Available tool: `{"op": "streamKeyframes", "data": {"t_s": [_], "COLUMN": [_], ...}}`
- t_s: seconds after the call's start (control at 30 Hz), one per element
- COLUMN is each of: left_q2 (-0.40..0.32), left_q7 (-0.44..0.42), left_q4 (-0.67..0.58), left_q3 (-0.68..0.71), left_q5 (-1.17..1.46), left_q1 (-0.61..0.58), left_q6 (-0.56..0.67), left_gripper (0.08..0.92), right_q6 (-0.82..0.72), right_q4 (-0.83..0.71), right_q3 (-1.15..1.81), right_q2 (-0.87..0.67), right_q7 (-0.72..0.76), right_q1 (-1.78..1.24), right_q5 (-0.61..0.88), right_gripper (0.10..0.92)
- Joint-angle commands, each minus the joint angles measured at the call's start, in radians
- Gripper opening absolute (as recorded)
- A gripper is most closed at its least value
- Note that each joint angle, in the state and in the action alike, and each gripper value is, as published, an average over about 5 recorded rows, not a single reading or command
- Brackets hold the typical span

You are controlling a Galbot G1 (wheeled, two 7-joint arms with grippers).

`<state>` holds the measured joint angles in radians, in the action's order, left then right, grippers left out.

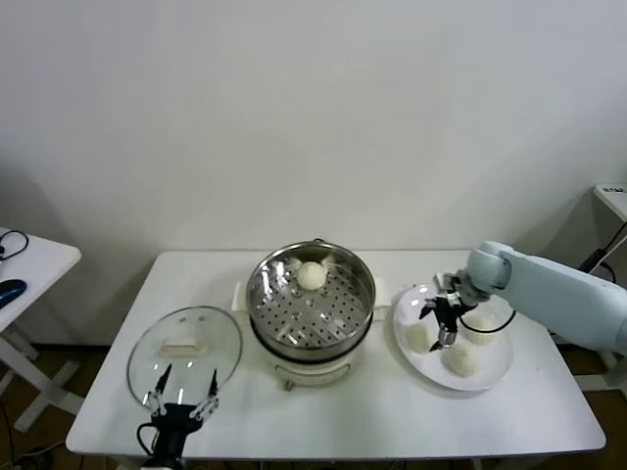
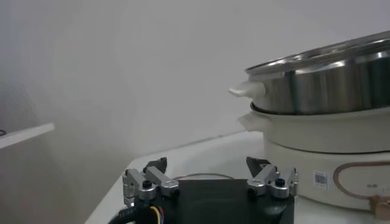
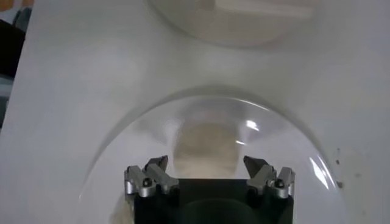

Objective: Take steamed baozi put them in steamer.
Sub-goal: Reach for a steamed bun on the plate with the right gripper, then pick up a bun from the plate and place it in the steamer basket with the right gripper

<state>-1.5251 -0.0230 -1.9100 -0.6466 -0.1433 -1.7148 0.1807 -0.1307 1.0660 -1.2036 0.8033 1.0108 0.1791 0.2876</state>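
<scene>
The steel steamer (image 1: 312, 294) stands mid-table on its white base, with one baozi (image 1: 311, 276) on its perforated tray. Three more baozi lie on the white plate (image 1: 495, 371) at the right: one near the plate's left side (image 1: 420, 338), one at the front (image 1: 460, 359), one at the back right (image 1: 481, 324). My right gripper (image 1: 442, 320) is open and hovers just above the left baozi, which shows between its fingers in the right wrist view (image 3: 204, 149). My left gripper (image 1: 183, 402) is open and parked at the front left, beside the steamer (image 2: 329, 85).
A round glass lid (image 1: 184, 350) with a white handle lies on the table left of the steamer, just behind my left gripper. A small side table (image 1: 24, 264) stands at the far left. The table's front edge is close to my left gripper.
</scene>
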Motion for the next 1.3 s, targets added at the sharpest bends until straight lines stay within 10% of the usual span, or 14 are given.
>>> {"op": "streamKeyframes", "data": {"t_s": [0.03, 0.8, 1.3], "left_q2": [0.000, -0.001, 0.011], "left_q7": [0.000, 0.001, 0.000], "left_q4": [0.001, -0.005, -0.013], "left_q3": [0.000, 0.006, 0.017], "left_q5": [0.001, -0.008, -0.014], "left_q1": [0.000, 0.004, 0.018], "left_q6": [-0.001, -0.007, -0.016], "left_gripper": [0.823, 0.823, 0.823], "right_q6": [-0.002, -0.001, -0.028], "right_q4": [-0.029, -0.032, 0.089], "right_q3": [0.006, -0.008, -0.442], "right_q2": [0.021, 0.019, 0.005], "right_q7": [0.004, 0.012, 0.019], "right_q1": [-0.016, 0.029, 0.677], "right_q5": [-0.004, 0.040, 0.631], "right_gripper": [0.823, 0.710, 0.712]}}
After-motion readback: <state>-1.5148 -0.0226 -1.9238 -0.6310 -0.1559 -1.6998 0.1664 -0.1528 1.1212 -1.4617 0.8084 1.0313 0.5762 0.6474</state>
